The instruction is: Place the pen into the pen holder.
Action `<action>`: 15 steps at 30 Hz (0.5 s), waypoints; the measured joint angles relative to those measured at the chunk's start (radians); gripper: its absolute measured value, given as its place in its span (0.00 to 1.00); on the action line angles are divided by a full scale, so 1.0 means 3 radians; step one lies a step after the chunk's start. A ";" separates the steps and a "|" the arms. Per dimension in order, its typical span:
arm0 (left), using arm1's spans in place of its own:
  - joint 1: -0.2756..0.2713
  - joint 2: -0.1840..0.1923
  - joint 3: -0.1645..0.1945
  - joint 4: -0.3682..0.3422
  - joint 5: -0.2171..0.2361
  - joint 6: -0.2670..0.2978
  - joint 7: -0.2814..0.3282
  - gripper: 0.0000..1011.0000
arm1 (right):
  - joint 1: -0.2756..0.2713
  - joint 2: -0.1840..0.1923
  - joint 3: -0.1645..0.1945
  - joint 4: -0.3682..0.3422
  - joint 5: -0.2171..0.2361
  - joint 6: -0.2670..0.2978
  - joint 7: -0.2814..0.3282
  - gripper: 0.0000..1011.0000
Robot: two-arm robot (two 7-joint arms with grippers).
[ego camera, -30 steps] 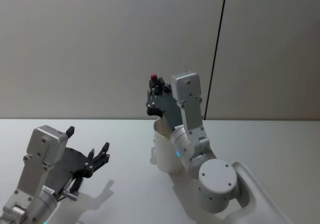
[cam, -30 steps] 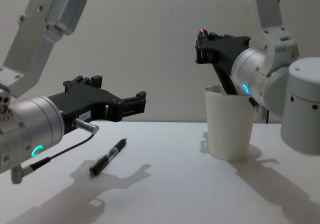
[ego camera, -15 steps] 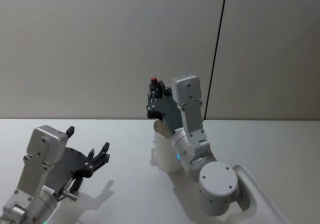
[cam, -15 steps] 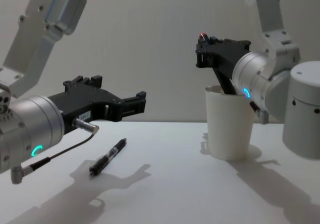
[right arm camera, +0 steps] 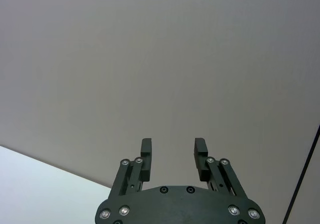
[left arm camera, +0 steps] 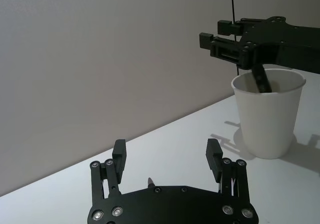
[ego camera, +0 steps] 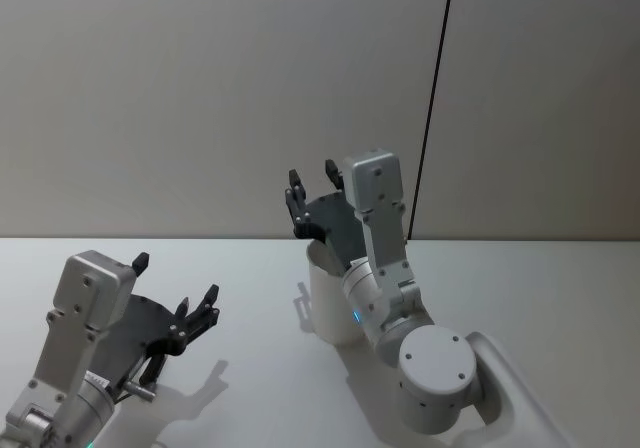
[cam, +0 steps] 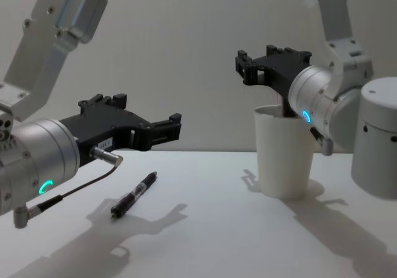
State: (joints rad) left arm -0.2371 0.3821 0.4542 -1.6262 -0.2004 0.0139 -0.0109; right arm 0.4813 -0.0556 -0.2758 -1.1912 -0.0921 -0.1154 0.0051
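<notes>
A slim dark pen (left arm camera: 261, 79) is seen leaning inside the white tapered paper cup (cam: 282, 160) at right, beneath the right gripper (ego camera: 312, 174), whose fingers are spread and empty; the left gripper (ego camera: 176, 278), likewise spread, is poised above a second black pen (cam: 133, 195), presumably for pickup.

The right gripper (ego camera: 311, 175) hangs over the pen holder (cam: 282, 160), so its mouth is blocked from above (a dark pen (left arm camera: 261, 79) leans inside too). Free table (cam: 217, 247) lies between the pen holder and the lying pen (cam: 133, 194).
</notes>
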 joint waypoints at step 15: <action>0.0000 0.0000 0.0000 0.0000 0.0000 0.0000 0.0000 0.99 | -0.0006 -0.0003 0.0004 -0.0007 -0.0003 0.0006 0.0004 0.92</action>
State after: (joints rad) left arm -0.2371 0.3821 0.4542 -1.6262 -0.2004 0.0139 -0.0109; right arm 0.4795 -0.0563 -0.2745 -1.1932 -0.0929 -0.1137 0.0064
